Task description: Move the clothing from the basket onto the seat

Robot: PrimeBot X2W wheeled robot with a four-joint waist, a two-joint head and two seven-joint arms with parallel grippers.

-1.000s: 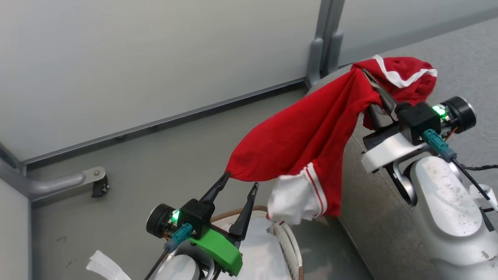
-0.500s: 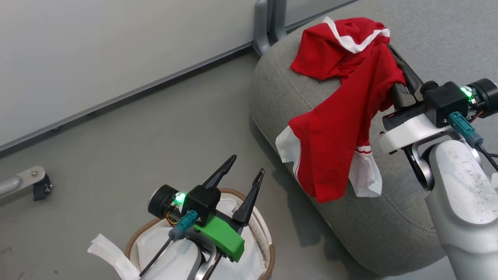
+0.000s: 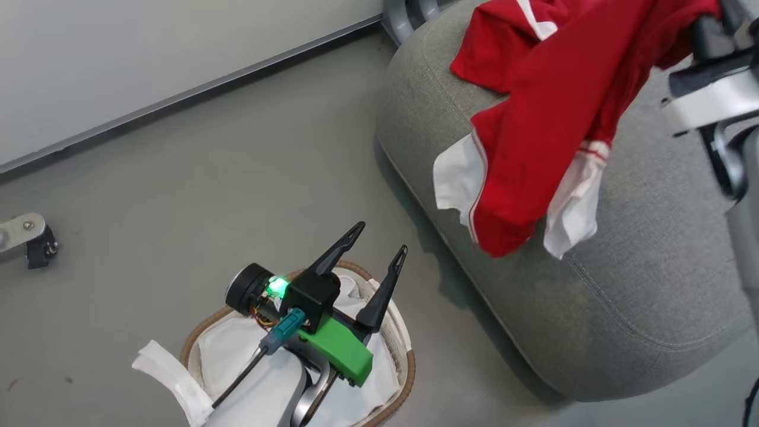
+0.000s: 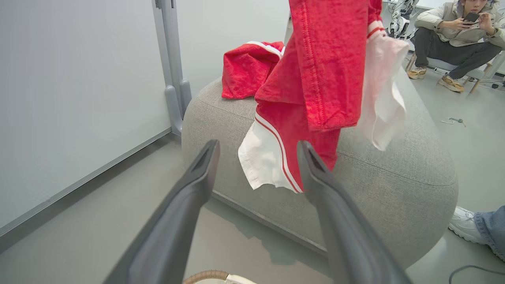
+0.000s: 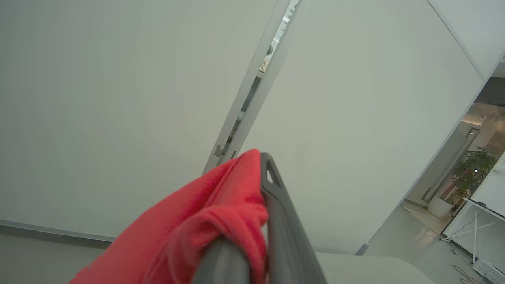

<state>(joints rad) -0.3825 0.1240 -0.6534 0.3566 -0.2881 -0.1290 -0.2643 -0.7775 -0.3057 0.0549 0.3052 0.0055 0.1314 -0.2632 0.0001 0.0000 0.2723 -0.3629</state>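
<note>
One red garment, as far as can be told: a bunched part [image 4: 246,67] at the seat's far edge and a hanging part [image 4: 327,71] above its front edge.

One seat [image 3: 622,308]. One basket [image 3: 410,373], with one white liner [image 3: 231,356].

Two grippers, the left gripper [image 3: 381,237] and the right gripper [image 5: 256,169], with two dark fingers [image 4: 189,205] apiece.

Two people: a seated person [image 4: 453,35], and a second person seen as one shoe [image 4: 465,230] and a jeans leg.

Two wall panels [image 4: 79,98] with one post [image 4: 169,59] between them. One potted plant [image 5: 469,173].
</note>
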